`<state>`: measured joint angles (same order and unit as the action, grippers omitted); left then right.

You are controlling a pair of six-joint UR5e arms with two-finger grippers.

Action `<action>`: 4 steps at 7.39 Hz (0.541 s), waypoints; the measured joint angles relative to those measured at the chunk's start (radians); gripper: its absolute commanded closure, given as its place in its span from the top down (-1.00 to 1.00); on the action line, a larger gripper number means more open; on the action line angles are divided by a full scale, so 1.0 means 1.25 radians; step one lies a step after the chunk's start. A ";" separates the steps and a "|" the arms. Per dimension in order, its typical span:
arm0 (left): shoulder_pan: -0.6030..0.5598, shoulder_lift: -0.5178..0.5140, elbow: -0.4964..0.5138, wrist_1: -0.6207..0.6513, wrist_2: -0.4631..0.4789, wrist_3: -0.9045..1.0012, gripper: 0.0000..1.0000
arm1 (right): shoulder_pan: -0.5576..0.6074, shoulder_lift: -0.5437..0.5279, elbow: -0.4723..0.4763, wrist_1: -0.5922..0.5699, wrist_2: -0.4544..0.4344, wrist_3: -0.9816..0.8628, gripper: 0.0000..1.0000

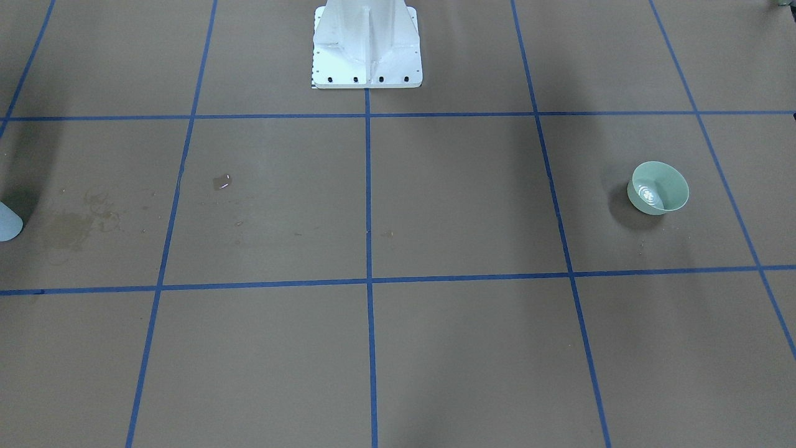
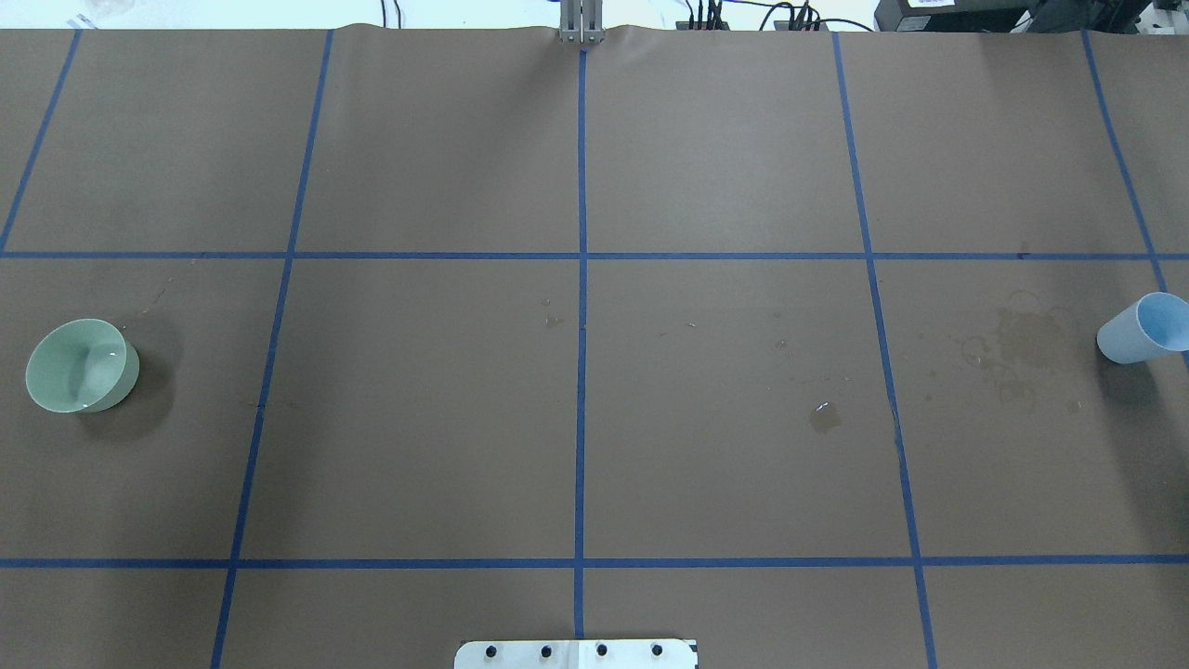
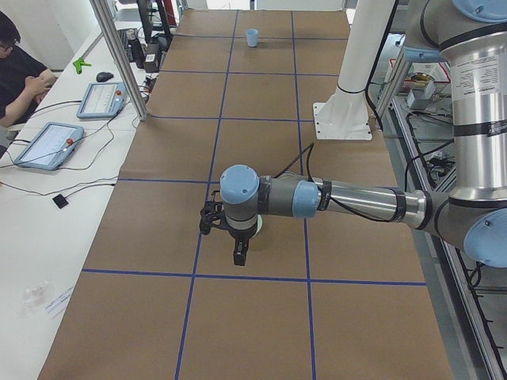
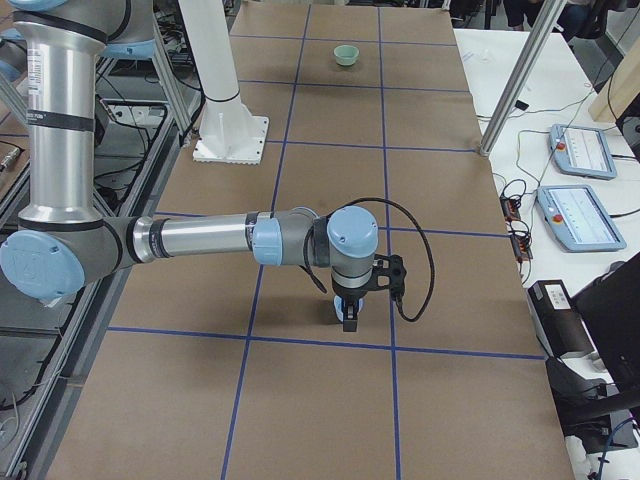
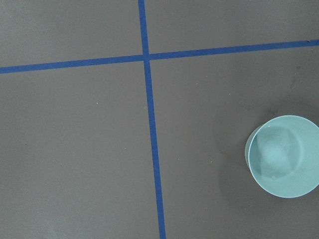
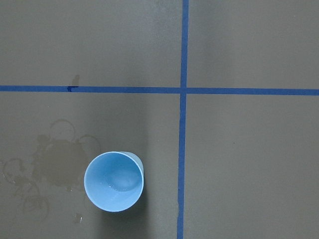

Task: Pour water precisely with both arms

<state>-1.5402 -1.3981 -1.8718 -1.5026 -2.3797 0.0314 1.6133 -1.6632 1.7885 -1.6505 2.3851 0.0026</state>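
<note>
Hovering, we cannot tell if the left end effector (image 3: 240, 255) or right end effector (image 4: 349, 318) is spread; a skewed grasp could topple the blue cup (image 6: 114, 181) at seven o'clock beneath our right wrist.

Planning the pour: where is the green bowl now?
Overhead view: the green bowl sits far left, on the robot's left side, across from the blue cup at far right.

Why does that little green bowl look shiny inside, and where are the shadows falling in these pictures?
Front-facing view: the pale green round bowl holds water that catches white glints, and its soft shadow lies on the view's left. Overhead view: a small wet spot on the brown paper shows one white glint; the light blue plastic cup throws a soft shadow below itself.
</note>
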 measured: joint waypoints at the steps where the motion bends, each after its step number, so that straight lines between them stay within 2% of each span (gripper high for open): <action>1: 0.000 0.000 -0.002 -0.002 0.001 0.001 1.00 | 0.003 -0.002 0.002 0.000 0.000 0.000 0.99; 4: 0.000 0.000 -0.009 -0.005 0.005 0.002 1.00 | 0.004 -0.003 0.005 0.000 0.000 0.000 0.99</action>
<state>-1.5403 -1.3984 -1.8834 -1.5092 -2.3741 0.0335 1.6181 -1.6671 1.7949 -1.6503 2.3855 0.0031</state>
